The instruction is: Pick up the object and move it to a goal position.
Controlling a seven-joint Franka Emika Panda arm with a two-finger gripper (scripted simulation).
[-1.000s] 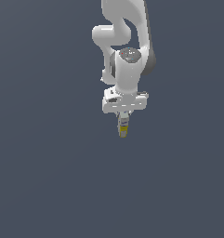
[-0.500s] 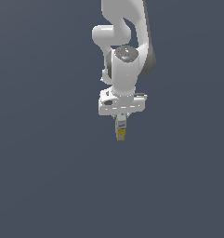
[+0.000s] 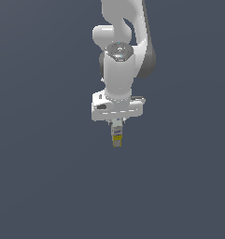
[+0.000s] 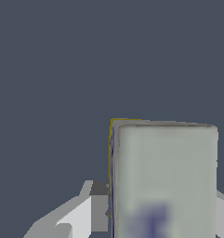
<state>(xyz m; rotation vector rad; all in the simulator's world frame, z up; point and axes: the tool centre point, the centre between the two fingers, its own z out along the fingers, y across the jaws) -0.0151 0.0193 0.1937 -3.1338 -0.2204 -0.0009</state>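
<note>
Bench surface (image 3: 44,186) is a plain, unmarked dark grey-blue filling both views, with no walls visible. Above it the tool (image 3: 116,125) hangs clamped on the object (image 3: 117,136), whose yellow end points down.

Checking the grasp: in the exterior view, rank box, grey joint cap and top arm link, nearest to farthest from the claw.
1. The box, gripped in the claw, yellow end below.
2. Grey joint cap, above the claw.
3. Top arm link, highest, at the frame edge.
</note>
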